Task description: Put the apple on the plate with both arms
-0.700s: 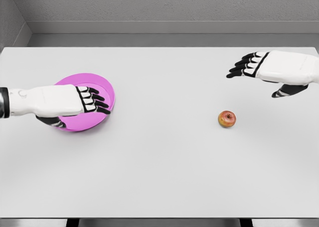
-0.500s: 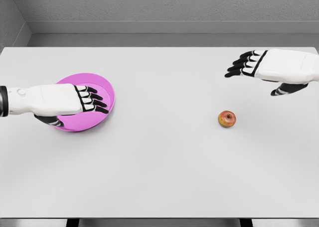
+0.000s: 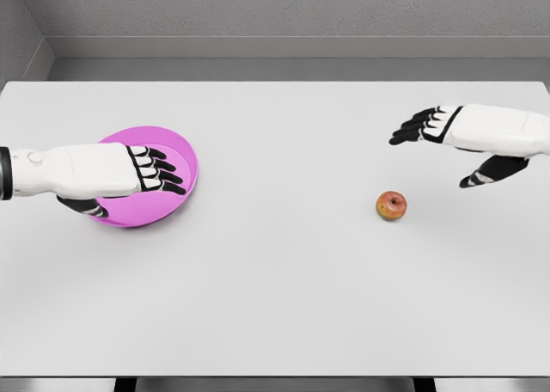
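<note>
Early stage: small red-yellow apple (image 3: pixel 391 205) lies ungrasped on white table (image 3: pixel 284 289), right side. Right hand (image 3: pixel 477 134) is held above-right of it, fingers spread. Left hand (image 3: pixel 103 173), fingers extended, is laid over round magenta plate (image 3: pixel 176 151), far left; grip unclear.

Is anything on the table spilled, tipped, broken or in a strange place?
Nothing stands out. The apple sits whole on the table. The plate lies flat under the left hand. The right hand hovers open beyond the apple.

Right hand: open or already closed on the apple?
Open. The right hand has fingers and thumb spread, holding nothing; the apple lies apart on the table.
</note>
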`<move>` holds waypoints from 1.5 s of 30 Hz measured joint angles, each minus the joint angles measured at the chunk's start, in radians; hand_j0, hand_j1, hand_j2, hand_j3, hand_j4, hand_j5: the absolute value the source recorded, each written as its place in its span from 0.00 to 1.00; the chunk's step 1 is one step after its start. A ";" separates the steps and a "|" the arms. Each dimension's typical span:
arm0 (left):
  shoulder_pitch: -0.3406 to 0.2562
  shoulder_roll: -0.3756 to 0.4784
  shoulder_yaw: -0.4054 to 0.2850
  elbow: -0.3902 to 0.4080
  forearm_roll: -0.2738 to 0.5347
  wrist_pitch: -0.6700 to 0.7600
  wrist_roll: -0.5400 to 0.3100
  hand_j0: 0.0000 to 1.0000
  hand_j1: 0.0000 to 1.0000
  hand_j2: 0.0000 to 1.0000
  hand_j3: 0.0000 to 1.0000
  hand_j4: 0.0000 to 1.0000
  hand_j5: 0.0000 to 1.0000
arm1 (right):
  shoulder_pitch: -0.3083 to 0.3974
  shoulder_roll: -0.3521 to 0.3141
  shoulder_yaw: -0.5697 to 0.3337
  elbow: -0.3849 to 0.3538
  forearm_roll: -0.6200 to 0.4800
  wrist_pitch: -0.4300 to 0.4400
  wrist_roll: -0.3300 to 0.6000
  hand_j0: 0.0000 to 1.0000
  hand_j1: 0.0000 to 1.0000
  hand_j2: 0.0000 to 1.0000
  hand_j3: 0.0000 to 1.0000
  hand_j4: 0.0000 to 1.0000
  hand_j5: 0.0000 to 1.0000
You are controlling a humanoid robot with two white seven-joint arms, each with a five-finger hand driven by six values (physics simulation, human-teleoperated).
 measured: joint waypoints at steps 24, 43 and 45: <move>0.009 0.004 0.008 -0.006 0.002 0.000 0.001 1.00 1.00 1.00 1.00 1.00 1.00 | -0.014 0.159 0.191 0.242 0.008 0.054 0.000 1.00 1.00 1.00 1.00 1.00 1.00; 0.009 0.006 0.019 -0.006 0.002 0.000 0.001 1.00 1.00 1.00 1.00 1.00 1.00 | -0.021 0.228 0.205 0.313 0.045 0.053 0.000 1.00 1.00 1.00 1.00 1.00 1.00; 0.009 0.007 0.020 -0.006 0.002 0.000 0.001 1.00 1.00 1.00 1.00 1.00 1.00 | -0.021 0.232 0.206 0.313 0.045 0.053 0.000 1.00 1.00 1.00 1.00 1.00 1.00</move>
